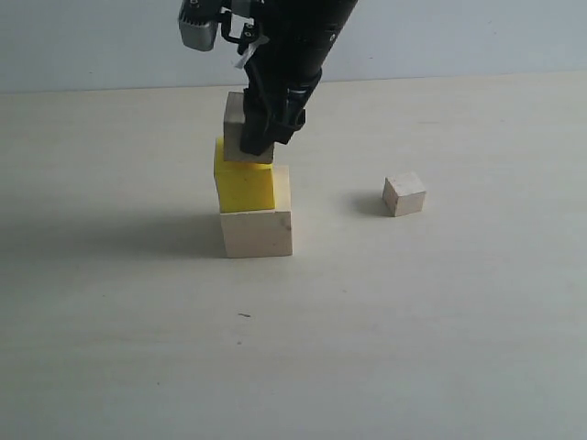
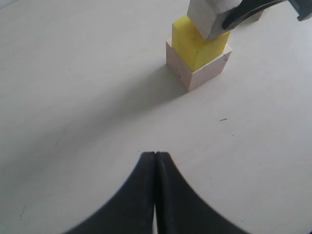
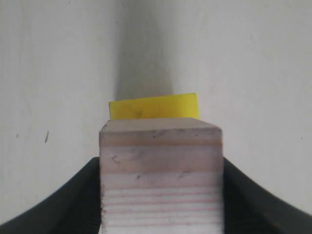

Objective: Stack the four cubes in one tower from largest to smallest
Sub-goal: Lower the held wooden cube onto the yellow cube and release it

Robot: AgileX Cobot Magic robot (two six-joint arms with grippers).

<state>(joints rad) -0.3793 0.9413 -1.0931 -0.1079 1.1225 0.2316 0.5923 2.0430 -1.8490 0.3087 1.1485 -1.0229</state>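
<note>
at the centre of the exterior view, slightly left, the large wood cube [image 1: 256, 233] stands on the table [image 1: 138, 348]. the yellow cube [image 1: 242, 186] sits on top of it, offset toward the left of the frame, so a strip of the large cube's top face is bare on the right. the medium wood cube [image 1: 235, 119] is directly over the yellow cube. the pictures do not show whether its underside touches the yellow top face. the right gripper [image 3: 162, 163] comes down from the upper centre of the frame. its jaws stand partly apart, one on each side face of the medium cube, and clamp it. the small wood cube [image 1: 404, 194] lies alone on the table at the right of centre, well apart from the stack. in the left wrist view the left gripper [image 2: 155, 158] is at the lower centre of the frame, above bare table. its jaws are pressed together with nothing between them.
</note>
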